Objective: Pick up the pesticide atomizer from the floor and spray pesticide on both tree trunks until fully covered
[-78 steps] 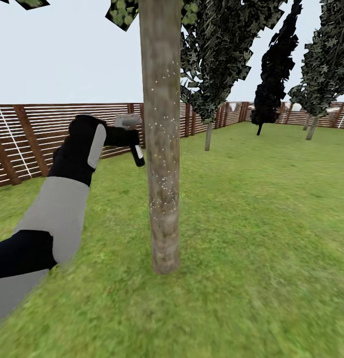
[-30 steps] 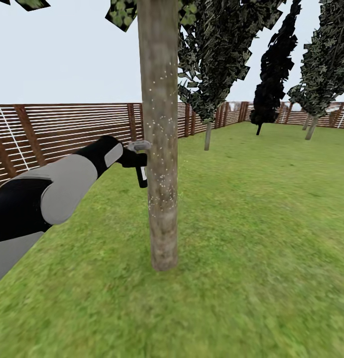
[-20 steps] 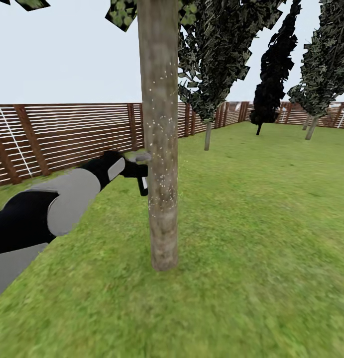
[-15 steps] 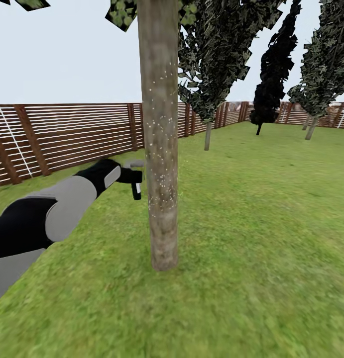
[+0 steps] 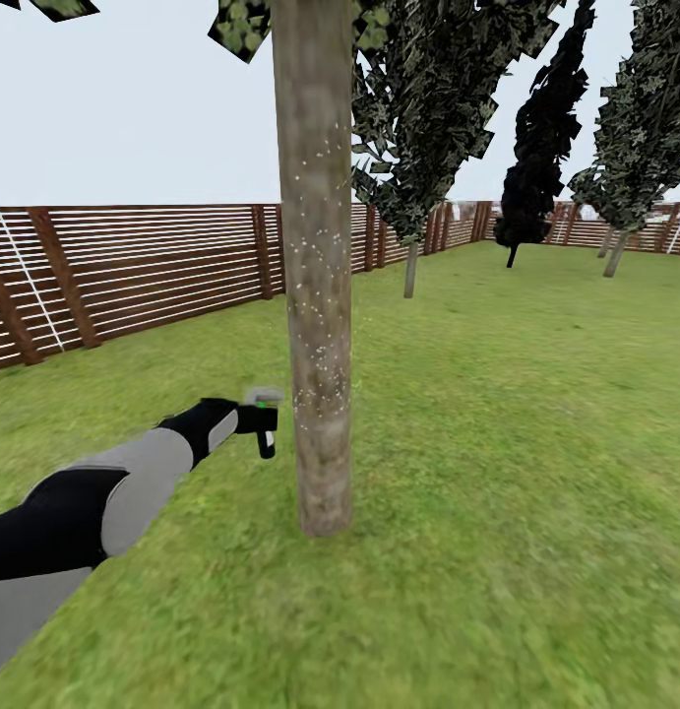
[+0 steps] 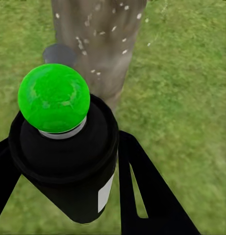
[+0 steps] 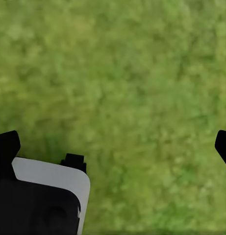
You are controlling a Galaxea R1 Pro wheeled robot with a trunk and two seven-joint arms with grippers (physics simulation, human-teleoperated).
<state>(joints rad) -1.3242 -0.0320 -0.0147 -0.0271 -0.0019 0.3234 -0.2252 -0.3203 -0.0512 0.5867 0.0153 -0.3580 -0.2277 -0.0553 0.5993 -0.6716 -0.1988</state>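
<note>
In the lower left of the frame, the left gripper (image 5: 264, 421) grips the atomizer (image 5: 268, 434) just beside the trunk (image 5: 315, 295). The right gripper (image 7: 115, 144) is open over grass (image 7: 132, 73). The nozzle may bump the bark, or the low part may stay unsprayed.

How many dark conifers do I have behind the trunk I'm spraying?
3, all along the far fence: one conifer just right of the sprayed trunk, a black one further right, and one at the right edge. More may be hidden behind the trunk.
</note>
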